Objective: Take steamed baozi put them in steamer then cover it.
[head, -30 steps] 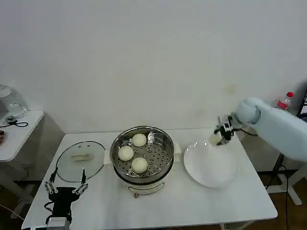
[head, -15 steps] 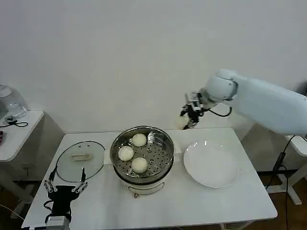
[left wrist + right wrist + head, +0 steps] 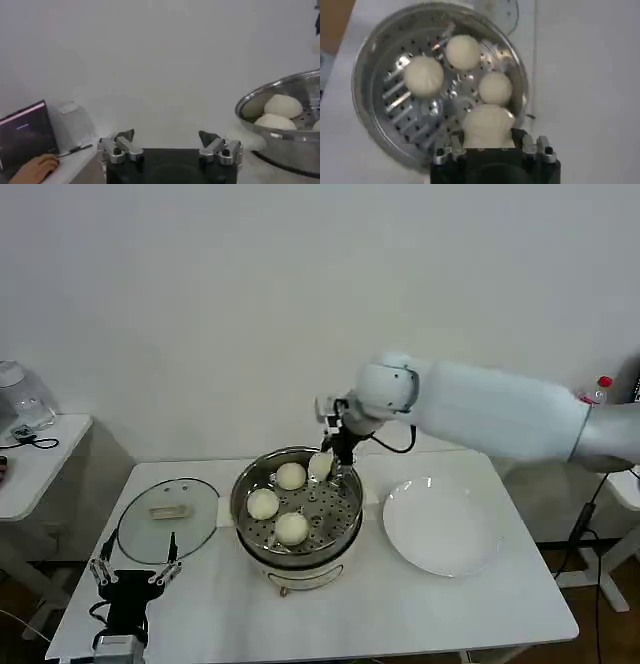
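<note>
While the fourth bun hangs over the pot, the task reads as mostly done:

Head view, right gripper [image 3: 325, 461]: pinched on the last baozi [image 3: 320, 465], just above the far right part of the steamer [image 3: 296, 502].
Head view, loaded buns: three baozi lie on the perforated tray, one at the back [image 3: 290, 476], one to the left [image 3: 262, 504], one at the front [image 3: 291, 528].
Head view, plate [image 3: 440, 529]: white and bare, to the right of the steamer, near it.
Head view, cover [image 3: 167, 518]: glass lid flat on the table [image 3: 420, 609], left of the steamer, handle up.
Head view, left gripper [image 3: 135, 573]: parked high above the table's near left edge, fingers spread, holding nothing, close to the cover's near rim.

Left wrist view, left gripper [image 3: 170, 145]: both fingers stand well apart with nothing between them.
Left wrist view, steamer [image 3: 285, 135]: off to one side, two buns visible above its rim.

Right wrist view, right gripper [image 3: 490, 150]: fingers pressed against the sides of the carried baozi [image 3: 489, 125].
Right wrist view, steamer [image 3: 375, 95]: directly below, three buns grouped on the tray, an open patch of perforated steel beside them.

Progress: three of four buns placed; the fourth is over the pot but not yet released.
Left to do: set this bun down on the free part of the tray, then fetch the cover and seat it on the steamer.
</note>
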Tool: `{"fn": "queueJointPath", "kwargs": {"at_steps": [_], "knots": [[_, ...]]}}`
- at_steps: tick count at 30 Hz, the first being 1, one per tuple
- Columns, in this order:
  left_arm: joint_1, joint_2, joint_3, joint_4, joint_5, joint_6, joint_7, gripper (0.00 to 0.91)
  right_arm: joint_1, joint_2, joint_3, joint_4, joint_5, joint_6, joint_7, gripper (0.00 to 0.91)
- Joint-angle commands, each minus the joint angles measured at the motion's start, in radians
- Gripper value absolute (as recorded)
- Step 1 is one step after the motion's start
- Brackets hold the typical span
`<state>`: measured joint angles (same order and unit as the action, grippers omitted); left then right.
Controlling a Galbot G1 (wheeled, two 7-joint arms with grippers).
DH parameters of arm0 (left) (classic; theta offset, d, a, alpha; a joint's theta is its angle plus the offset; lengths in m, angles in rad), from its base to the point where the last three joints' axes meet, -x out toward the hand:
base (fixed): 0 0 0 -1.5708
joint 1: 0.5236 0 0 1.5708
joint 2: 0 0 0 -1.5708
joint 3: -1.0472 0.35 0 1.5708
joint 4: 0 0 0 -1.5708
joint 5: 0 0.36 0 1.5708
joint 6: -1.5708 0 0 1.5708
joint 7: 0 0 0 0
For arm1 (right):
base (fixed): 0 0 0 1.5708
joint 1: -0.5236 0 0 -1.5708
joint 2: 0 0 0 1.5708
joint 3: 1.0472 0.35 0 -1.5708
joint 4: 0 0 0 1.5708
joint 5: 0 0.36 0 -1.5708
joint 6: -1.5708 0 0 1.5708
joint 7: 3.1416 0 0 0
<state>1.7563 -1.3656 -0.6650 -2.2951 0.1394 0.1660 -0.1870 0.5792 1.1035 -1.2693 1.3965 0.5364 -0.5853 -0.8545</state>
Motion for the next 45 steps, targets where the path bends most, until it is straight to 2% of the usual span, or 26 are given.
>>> {"fn": "queueJointPath", "kwargs": {"at_steps": [1, 20, 21, 24, 29, 36, 39, 42, 44, 45], "knots": [[0.0, 0.001, -0.003, -0.008, -0.001, 0.0, 0.0, 0.907, -0.075, 0.05, -0.017, -0.039, -0.03, -0.036, 0.022, 0.645], [0.015, -0.002, -0.005, -0.018, -0.002, -0.002, -0.001, 0.907, -0.149, 0.071, -0.003, -0.104, -0.126, -0.005, 0.008, 0.645], [0.014, -0.002, -0.005, -0.017, -0.003, -0.002, -0.001, 0.907, -0.149, 0.072, -0.003, -0.105, -0.125, -0.003, 0.008, 0.675], [0.014, -0.002, -0.006, -0.018, -0.004, -0.002, -0.001, 0.907, -0.155, 0.069, -0.001, -0.1, -0.113, 0.0, 0.006, 0.907], [0.014, 0.002, -0.008, -0.017, -0.004, -0.001, 0.0, 0.907, -0.133, 0.054, 0.035, -0.082, -0.08, -0.005, 0.024, 0.907], [0.004, 0.003, -0.006, -0.008, -0.004, 0.0, 0.0, 0.907, -0.031, -0.028, 0.104, -0.034, -0.023, 0.001, 0.032, 0.907], [-0.001, 0.004, -0.002, -0.002, -0.003, 0.0, 0.0, 0.907, -0.028, -0.079, 0.168, -0.001, 0.007, -0.006, 0.087, 0.907], [-0.006, 0.007, 0.001, 0.002, -0.004, 0.0, 0.0, 0.907, -0.055, -0.148, 0.239, 0.052, 0.04, 0.028, 0.184, 0.907], [-0.01, 0.007, 0.003, 0.002, -0.003, 0.0, 0.001, 0.907, -0.099, -0.208, 0.289, 0.129, 0.081, 0.034, 0.298, 0.907], [-0.012, 0.007, 0.004, 0.001, -0.004, 0.001, 0.001, 0.907, -0.123, -0.221, 0.31, 0.155, 0.083, 0.038, 0.335, 0.907]]}}
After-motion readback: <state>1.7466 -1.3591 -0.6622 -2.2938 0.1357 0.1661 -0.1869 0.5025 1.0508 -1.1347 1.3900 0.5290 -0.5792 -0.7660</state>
